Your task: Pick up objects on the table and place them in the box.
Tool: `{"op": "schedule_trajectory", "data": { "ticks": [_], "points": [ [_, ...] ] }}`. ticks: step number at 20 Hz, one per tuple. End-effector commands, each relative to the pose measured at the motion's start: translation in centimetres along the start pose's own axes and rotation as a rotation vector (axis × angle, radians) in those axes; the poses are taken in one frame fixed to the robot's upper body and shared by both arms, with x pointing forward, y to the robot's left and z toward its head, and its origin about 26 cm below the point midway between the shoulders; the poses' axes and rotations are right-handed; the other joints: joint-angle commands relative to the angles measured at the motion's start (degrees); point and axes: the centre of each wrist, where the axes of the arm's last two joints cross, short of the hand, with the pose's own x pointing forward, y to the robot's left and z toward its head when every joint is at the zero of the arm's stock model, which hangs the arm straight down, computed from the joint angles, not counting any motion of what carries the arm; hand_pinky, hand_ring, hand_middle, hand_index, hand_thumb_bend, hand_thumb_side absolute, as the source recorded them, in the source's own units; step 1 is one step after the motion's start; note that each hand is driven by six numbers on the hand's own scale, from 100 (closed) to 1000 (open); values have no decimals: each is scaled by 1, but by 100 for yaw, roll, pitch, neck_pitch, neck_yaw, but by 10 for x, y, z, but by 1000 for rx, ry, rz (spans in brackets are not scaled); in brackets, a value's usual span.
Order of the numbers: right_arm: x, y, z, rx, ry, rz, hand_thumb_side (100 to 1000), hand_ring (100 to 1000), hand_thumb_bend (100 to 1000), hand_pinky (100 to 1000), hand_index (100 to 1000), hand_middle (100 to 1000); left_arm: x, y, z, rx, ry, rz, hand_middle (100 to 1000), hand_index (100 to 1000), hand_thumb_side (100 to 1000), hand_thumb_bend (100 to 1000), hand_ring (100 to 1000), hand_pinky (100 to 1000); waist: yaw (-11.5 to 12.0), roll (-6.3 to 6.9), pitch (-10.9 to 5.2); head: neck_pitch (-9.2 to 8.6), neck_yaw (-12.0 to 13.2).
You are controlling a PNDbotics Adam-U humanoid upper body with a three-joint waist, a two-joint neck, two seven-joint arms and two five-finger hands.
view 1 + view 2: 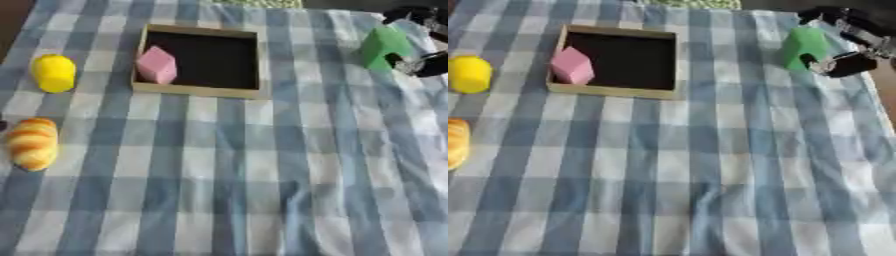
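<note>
A shallow wooden box (199,90) with a black floor stands at the back of the table, and a pink block (157,65) leans in its left side. A green house-shaped block (803,46) sits at the far right. My right hand (843,61) comes in from the upper right and its fingers are open at the right side of that green block, one dark finger behind it and the thumb in front. A yellow lemon-like object (53,73) lies left of the box. A striped bread roll (32,143) lies at the left edge. A dark tip of my left hand just shows at the left edge, by the roll.
A blue and white checked cloth (262,175) covers the table, with creases toward the front. The table's right edge (883,95) runs close behind my right hand.
</note>
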Motion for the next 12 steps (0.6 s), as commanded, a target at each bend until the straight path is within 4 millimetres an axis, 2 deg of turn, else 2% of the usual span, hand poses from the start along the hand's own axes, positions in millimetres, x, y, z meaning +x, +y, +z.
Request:
{"op": "schedule_trajectory", "data": {
  "ticks": [1,5,12],
  "points": [
    [-4,-22,7,-44,18,39,409,1000,198,1000,1000,859,5,1,-3,-10,-19,-13,794,838,552,100,853,1000,-16,-36,-14,-78,-4],
    [-5,-22,7,-36,33,57,446,1000,239,1000,1000,888,5,0,-3,-15,-18,-12,794,838,553,100,853,1000,-17,-43,1,-95,-11],
    [-11,-19,9,-38,67,71,445,1000,236,1000,1000,878,5,0,-4,-18,-18,-14,795,838,553,100,855,1000,-6,-37,36,-140,-29]
  ]
}}
